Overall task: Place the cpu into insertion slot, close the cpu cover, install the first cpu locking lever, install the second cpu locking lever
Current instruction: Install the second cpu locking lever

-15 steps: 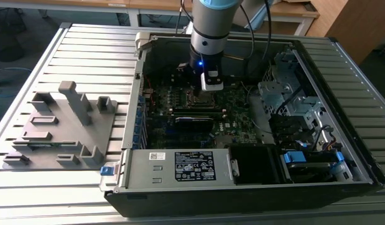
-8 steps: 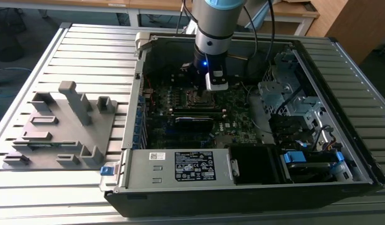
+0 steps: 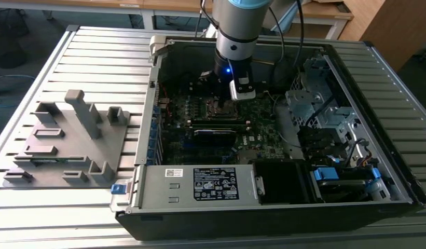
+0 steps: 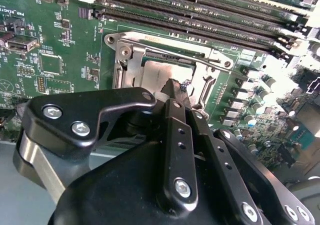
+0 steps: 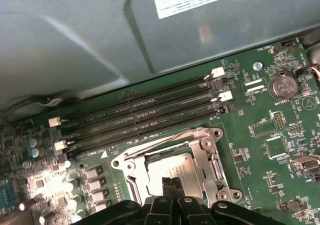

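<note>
The cpu (image 5: 170, 169) (image 4: 159, 74) lies flat in the insertion slot (image 5: 131, 181), its dull silver top showing through the cut-out. Around it lies the cpu cover (image 5: 209, 157) (image 4: 129, 67), a silver frame folded down over the socket. A thin metal lever rod (image 4: 175, 52) runs along the socket's edge on the memory-slot side. My gripper (image 5: 172, 181) (image 4: 173, 84) is shut with nothing between its black fingers (image 4: 180, 135), the tips just over the chip's edge. In the exterior view the gripper (image 3: 223, 105) reaches down into the open computer case onto the motherboard (image 3: 198, 148).
Long black memory slots (image 5: 145, 112) run beside the socket. The grey power supply box (image 3: 195, 182) sits at the case's near side and a metal drive cage (image 3: 316, 104) at the exterior view's right. A grey fixture block (image 3: 67, 140) stands on the table outside the case.
</note>
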